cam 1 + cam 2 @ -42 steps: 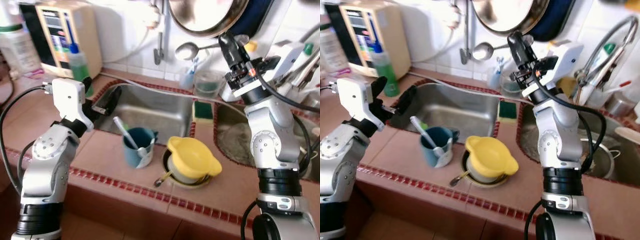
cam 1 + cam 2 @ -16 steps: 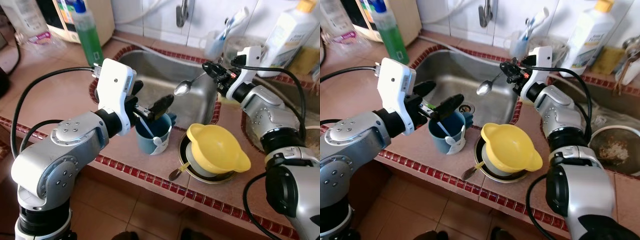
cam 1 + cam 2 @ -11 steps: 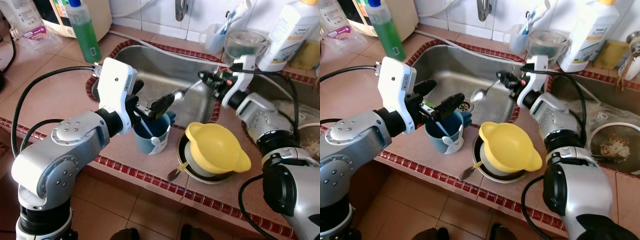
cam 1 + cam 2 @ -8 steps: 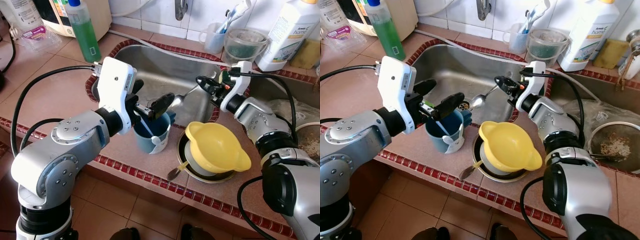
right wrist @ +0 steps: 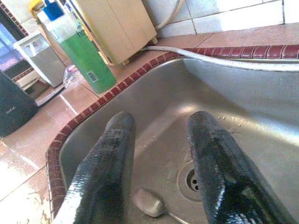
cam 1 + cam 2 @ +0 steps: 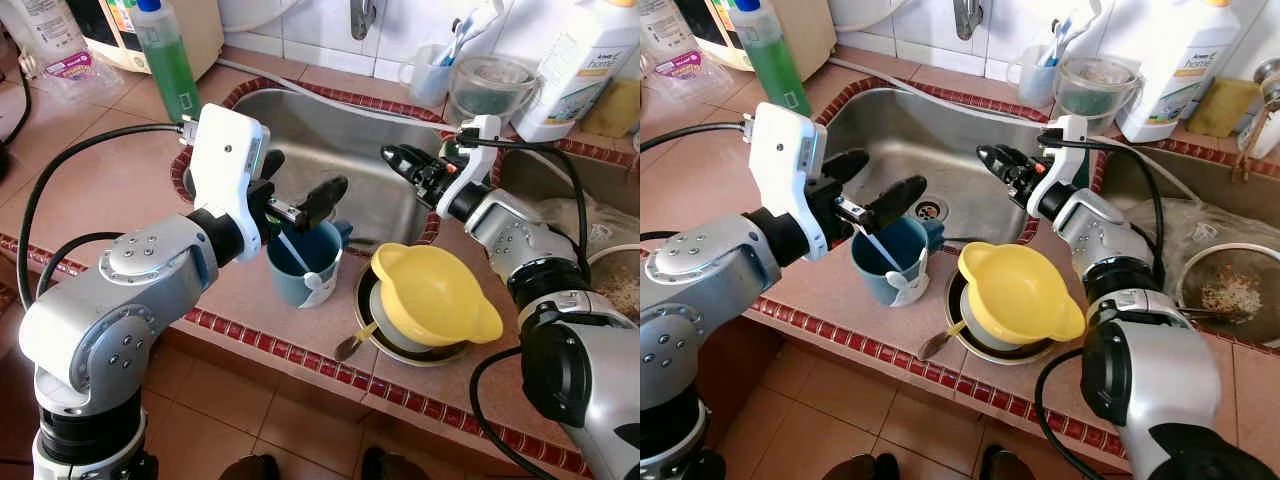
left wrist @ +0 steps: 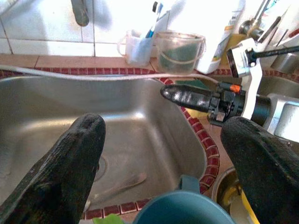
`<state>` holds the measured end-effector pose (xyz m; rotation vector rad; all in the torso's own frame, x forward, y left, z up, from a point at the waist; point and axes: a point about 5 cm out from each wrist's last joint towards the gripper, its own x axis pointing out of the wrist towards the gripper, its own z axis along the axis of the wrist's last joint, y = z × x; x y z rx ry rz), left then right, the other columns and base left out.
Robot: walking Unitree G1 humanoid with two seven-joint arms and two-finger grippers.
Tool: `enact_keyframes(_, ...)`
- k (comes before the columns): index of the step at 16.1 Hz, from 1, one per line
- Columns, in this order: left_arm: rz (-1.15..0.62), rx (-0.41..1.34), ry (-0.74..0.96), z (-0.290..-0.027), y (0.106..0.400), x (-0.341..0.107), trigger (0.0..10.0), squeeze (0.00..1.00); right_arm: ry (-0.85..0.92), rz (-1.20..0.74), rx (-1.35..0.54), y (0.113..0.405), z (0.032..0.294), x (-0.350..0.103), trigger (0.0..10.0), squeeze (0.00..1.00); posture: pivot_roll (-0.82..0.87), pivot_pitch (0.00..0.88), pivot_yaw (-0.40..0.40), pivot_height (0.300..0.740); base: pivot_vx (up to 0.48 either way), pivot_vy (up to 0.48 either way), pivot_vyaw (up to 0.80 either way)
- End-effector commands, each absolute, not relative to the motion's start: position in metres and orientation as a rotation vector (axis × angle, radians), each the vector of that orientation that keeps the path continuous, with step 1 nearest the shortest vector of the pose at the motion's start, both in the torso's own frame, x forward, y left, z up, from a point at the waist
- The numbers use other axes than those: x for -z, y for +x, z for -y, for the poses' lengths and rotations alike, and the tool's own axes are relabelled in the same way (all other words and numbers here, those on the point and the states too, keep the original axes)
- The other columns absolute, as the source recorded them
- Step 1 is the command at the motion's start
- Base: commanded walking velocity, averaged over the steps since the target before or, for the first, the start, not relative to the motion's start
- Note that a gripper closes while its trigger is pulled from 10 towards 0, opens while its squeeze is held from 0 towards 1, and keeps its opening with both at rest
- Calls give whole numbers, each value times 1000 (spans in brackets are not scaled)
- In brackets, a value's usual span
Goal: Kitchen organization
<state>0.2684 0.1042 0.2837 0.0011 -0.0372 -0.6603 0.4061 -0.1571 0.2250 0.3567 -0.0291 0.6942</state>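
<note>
Over the sink (image 6: pixel 300 130), your right gripper (image 6: pixel 397 160) hangs with its two fingers spread and nothing between them. On the sink floor, next to the drain (image 5: pixel 192 180), you can see the spoon (image 5: pixel 148 202) lying loose. Your left gripper (image 6: pixel 298 188) hovers at the sink's near rim, fingers wide apart, just above the blue cup (image 6: pixel 303 263). Beside that cup sits the yellow bowl (image 6: pixel 430 297).

My right jaws (image 6: pixel 393 156) hang parted over the sink (image 6: pixel 330 140), a spoon (image 5: pixel 150 204) below them. Left jaws (image 6: pixel 872 184) spread above the mug (image 6: pixel 890 262); the bowl (image 6: pixel 1015 290) sits on the worktop (image 6: pixel 100 190), right of it.
</note>
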Motion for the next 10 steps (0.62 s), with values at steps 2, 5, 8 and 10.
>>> enact_keyframes(2,85,638,-9,-108,269,-291,10000,0,343,66,-720,407,153,-233,10000,1000,-16,221,-1,740,0,0,0)
enact_keyframes(5,133,555,6,-121,276,-297,10000,0,312,128,-771,405,154,-246,10000,0,-18,203,-7,740,0,0,0)
enact_keyframes(8,128,469,-6,-141,284,-293,10000,0,265,214,-807,401,158,-256,10000,0,-27,186,-10,740,0,0,0)
enact_keyframes(10,126,370,-1,-159,291,-287,10000,0,230,360,-806,394,162,-276,10000,0,-42,169,-9,740,0,0,0)
